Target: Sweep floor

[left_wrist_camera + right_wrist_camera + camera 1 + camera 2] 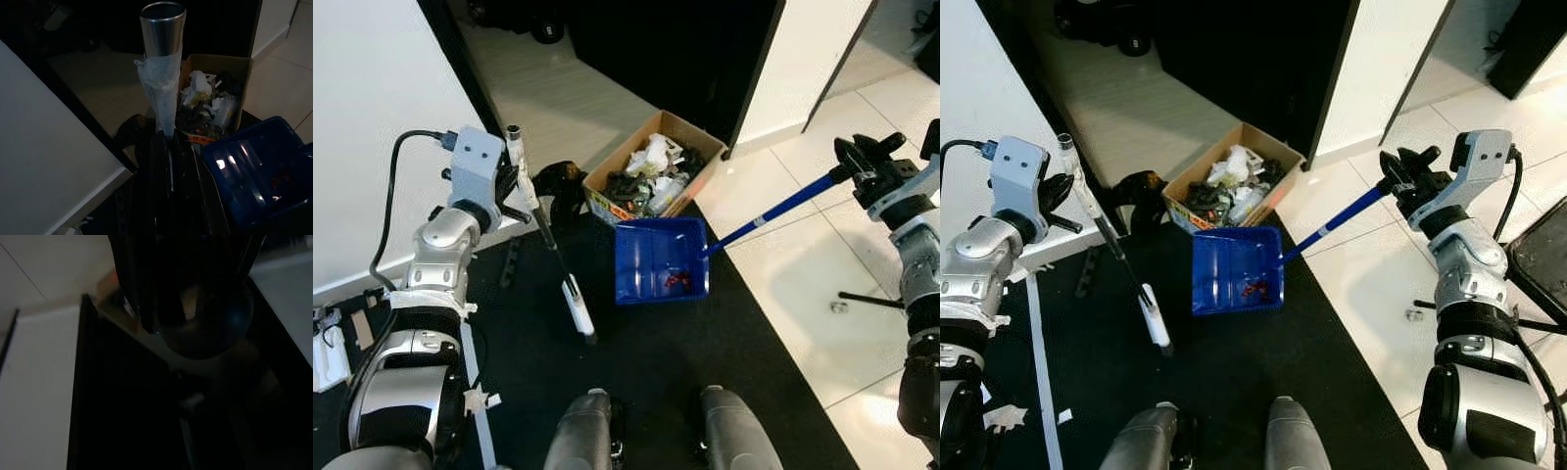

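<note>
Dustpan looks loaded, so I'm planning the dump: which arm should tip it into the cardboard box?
Right. Its claw holds the dustpan handle; the box sits just beyond.

Black mat (656,362) on pale tile floor (783,284); white wall (372,117), dark doorway (675,49).

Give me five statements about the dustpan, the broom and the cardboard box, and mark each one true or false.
1. The right hand holds the blue dustpan by its long handle. True.
2. The dustpan is empty. False: a few small red bits lie in it.
3. The left hand grips the broom near the top of its stick. True.
4. The cardboard box is empty. False: it is full of crumpled rubbish.
5. The dustpan sits on the white tiles. False: it sits over the black mat, just in front of the box.
</note>
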You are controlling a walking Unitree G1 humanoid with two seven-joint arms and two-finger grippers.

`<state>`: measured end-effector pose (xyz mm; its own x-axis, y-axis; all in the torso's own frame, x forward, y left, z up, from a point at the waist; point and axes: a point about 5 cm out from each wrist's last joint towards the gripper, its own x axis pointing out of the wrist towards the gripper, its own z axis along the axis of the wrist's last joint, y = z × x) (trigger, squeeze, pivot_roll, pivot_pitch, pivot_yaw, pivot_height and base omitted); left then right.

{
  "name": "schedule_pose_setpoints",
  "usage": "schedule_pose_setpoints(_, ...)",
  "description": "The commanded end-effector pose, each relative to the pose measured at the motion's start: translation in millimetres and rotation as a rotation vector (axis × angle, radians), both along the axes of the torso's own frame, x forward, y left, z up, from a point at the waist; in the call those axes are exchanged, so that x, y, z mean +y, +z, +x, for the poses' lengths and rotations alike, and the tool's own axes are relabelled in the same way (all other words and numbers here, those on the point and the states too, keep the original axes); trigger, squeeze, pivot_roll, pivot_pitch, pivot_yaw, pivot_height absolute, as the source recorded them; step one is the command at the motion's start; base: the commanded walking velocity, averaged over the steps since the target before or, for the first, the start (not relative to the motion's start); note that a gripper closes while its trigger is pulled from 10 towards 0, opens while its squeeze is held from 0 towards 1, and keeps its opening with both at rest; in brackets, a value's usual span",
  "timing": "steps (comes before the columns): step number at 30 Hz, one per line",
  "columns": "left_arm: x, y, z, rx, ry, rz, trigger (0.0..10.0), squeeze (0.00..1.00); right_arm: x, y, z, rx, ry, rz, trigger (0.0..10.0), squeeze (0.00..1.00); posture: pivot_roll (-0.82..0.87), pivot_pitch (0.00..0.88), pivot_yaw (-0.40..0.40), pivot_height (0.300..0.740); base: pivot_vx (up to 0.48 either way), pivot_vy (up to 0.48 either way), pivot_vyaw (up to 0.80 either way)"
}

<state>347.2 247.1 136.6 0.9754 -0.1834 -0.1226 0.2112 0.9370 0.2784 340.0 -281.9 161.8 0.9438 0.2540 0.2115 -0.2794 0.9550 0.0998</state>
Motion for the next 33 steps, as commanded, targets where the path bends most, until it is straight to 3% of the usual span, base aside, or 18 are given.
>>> schedule_pose_setpoints(1,-5.6,2,0.3,-0.032,-0.011,-0.011,10.0,0.00,-5.3,20,-2.4,-0.136,-0.015,0.026,10.0,0.00,0.02,0.022,0.027,0.740,0.000,0.000,0.00)
schedule_pose_setpoints(7,-7.4,0,-0.4,-0.030,-0.009,-0.021,10.0,0.00,-7.6,28,-6.0,-0.206,0.005,0.031,10.0,0.00,0.02,0.021,0.019,0.740,0.000,0.000,0.00)
schedule_pose_setpoints(16,-8.8,-3,-2.0,-0.025,-0.010,-0.022,10.0,0.00,-12.4,33,-5.8,-0.223,-0.023,0.041,10.0,0.00,0.01,0.022,0.014,0.740,0.000,0.000,0.00)
schedule_pose_setpoints(20,-9.2,-4,-2.0,-0.023,-0.008,-0.027,10.0,0.00,-21.7,25,-3.6,-0.137,-0.120,0.026,10.0,0.00,0.01,0.021,0.017,0.740,0.000,0.000,0.00)
schedule_pose_setpoints(24,-6.8,-7,-3.2,0.005,0.023,-0.065,10.0,0.00,-52.8,18,-9.1,-0.038,-0.346,0.059,10.0,0.00,0.01,0.018,0.022,0.740,0.000,0.000,0.00)
schedule_pose_setpoints(26,-4.9,-9,-4.9,0.005,0.032,-0.084,10.0,0.00,-61.5,20,-13.7,-0.048,-0.378,0.072,10.0,0.00,0.01,0.017,0.026,0.740,0.000,0.000,0.00)
schedule_pose_setpoints(30,-2.9,-12,-7.1,0.008,0.056,-0.134,10.0,0.00,-62.0,21,-15.7,-0.050,-0.369,0.051,10.0,0.00,0.00,0.016,0.027,0.740,0.000,0.000,0.00)
schedule_pose_setpoints(33,-1.4,-19,-9.9,0.031,0.099,-0.179,10.0,0.00,-52.4,10,-14.3,0.007,-0.337,-0.004,10.0,0.00,0.00,0.012,0.025,0.740,0.000,0.000,0.00)
